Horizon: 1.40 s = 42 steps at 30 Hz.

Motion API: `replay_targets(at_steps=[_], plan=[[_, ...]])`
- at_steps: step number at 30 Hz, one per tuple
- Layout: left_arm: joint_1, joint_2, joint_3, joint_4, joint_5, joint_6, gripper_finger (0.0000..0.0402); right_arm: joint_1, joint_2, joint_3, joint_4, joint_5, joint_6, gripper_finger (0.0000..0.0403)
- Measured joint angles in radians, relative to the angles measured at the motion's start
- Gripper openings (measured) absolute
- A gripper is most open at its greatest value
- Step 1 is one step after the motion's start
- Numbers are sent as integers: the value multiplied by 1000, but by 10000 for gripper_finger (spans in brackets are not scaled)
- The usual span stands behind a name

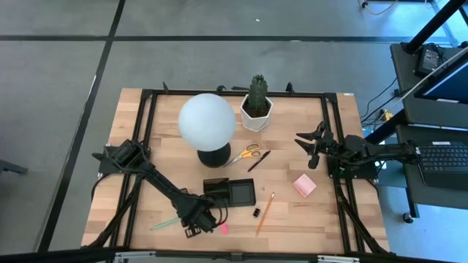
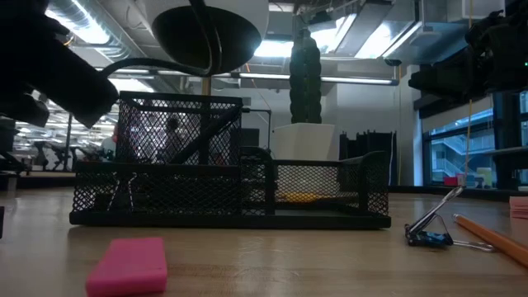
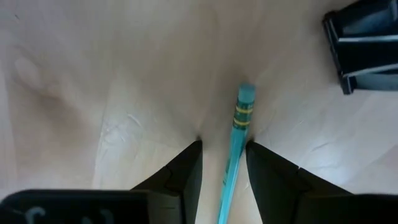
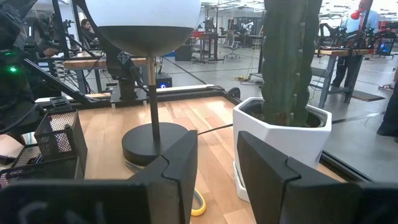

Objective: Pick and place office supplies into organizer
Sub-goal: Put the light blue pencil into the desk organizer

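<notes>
The left pincer [image 3: 222, 163] straddles a slim green pencil [image 3: 237, 144] lying flat on the pale wooden surface [image 3: 112, 74]; its fingers look parted around the shaft, whose lower length is cut off. The pencil's eraser end points towards the black mesh organizer tray [image 1: 231, 193]. At the far right, the right pincer [image 4: 216, 163] hangs spread and empty.

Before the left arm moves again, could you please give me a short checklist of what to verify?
1. Green pencil lies between the left gripper's fingers: ok.
2. Jaws actually clamped on the pencil: cannot tell; gaps show on both sides.
3. Black mesh organizer tray close beside the left gripper: ok.
4. Black binder clip apart from the pencil: ok.
5. Right gripper parked far off near the white-potted cactus, jaws apart, holding nothing: ok.
6. Pink eraser outside the tray, to be avoided: ok.
</notes>
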<state>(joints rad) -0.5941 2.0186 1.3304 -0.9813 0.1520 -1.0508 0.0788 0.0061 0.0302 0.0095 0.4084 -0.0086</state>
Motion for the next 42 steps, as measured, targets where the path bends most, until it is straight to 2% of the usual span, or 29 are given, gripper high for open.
replay_targets(at_steps=[28, 42], plan=[[55, 2, -2, 42, 0, 22, 121, 0, 0, 0, 0, 0, -4, 119], [55, 2, -2, 68, -53, 18, 119, 0, 0, 0, 0, 0, -4, 119]])
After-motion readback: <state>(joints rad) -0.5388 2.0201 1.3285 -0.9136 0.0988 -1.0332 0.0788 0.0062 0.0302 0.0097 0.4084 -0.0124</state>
